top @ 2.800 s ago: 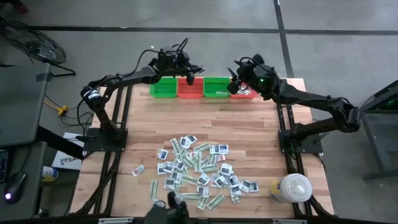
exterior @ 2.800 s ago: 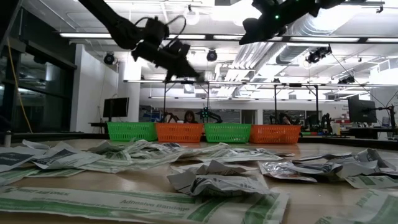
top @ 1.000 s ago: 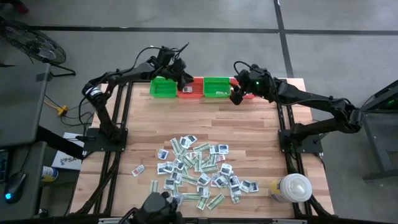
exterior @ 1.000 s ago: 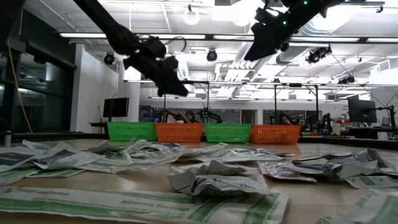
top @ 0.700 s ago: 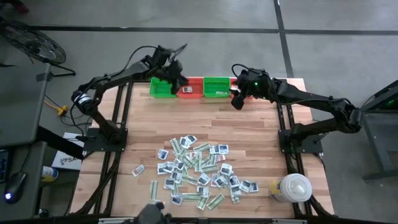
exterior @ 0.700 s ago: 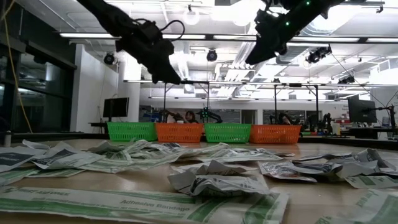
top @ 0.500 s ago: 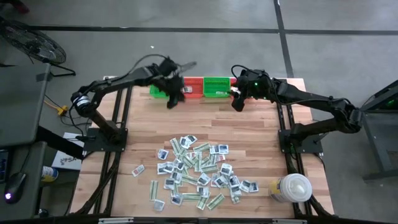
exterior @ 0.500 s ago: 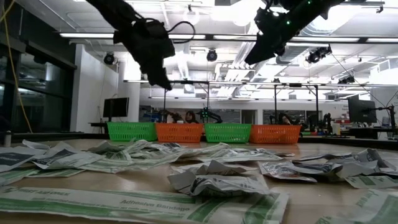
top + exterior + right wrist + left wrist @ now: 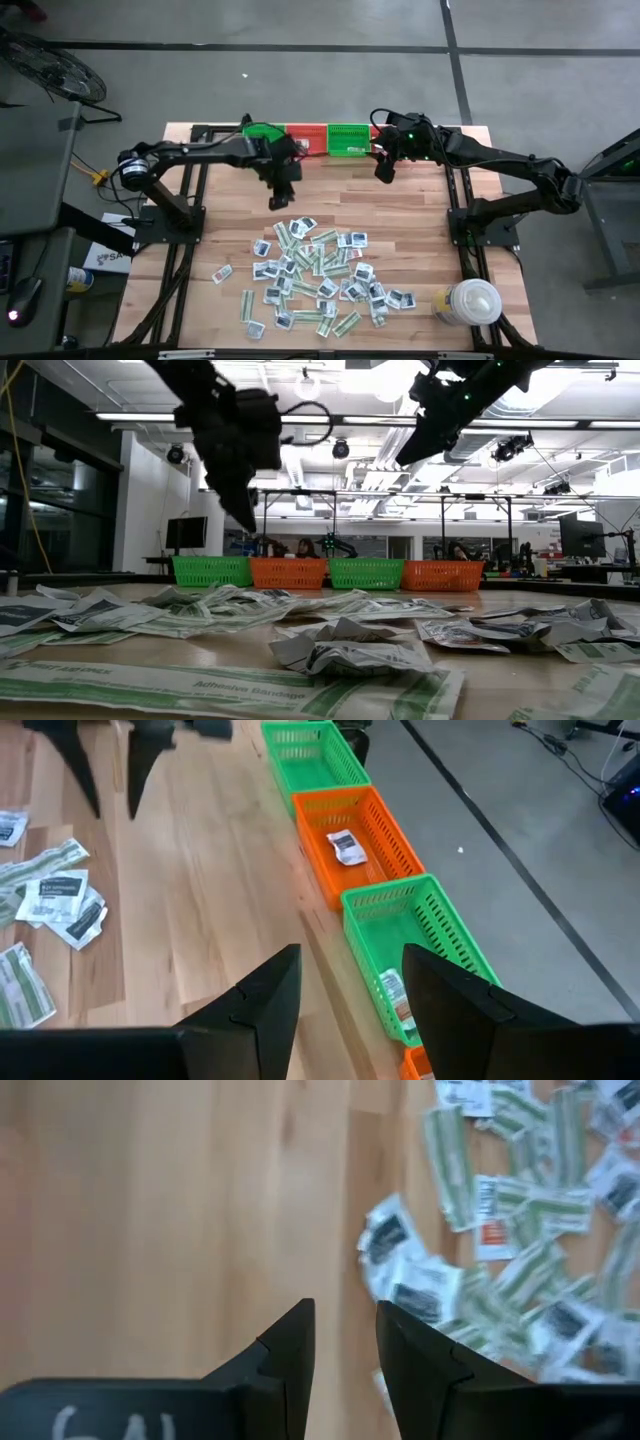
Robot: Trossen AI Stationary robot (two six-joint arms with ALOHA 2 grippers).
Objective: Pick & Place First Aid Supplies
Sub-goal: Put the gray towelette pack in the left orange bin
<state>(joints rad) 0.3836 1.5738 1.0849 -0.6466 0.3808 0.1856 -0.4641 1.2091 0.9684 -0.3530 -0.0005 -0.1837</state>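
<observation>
**Both tools empty above the desk, packet pile waiting**

I am looking down on a wooden desk [image 9: 330, 200]. My landmark is the heap of first aid packets [image 9: 320, 275]: small white squares with dark marks and narrow pale-green strips, spread loosely on the desk's near half, many overlapping.

Beyond the heap, along the far edge, stands a row of small baskets; an orange basket [image 9: 355, 840] holds one packet and a green basket [image 9: 425, 955] next to it holds another. To the heap's right, near the desk corner, stands a big white lidded container [image 9: 470, 302].

My left tool [image 9: 279, 194] hangs over bare wood between heap and baskets, closer to the heap. Its fingers stand a little apart with nothing between them. My right tool [image 9: 384, 168] hovers just in front of the baskets, fingers apart and empty.

I judge the packets light, thin and limp, probably slick, and likely to slide or lift in pairs. I would take one lying at the heap's far fringe, pinching a raised edge.

Bare wood between heap and baskets gives free travel; the heap's near side lies close to the desk edge.
</observation>
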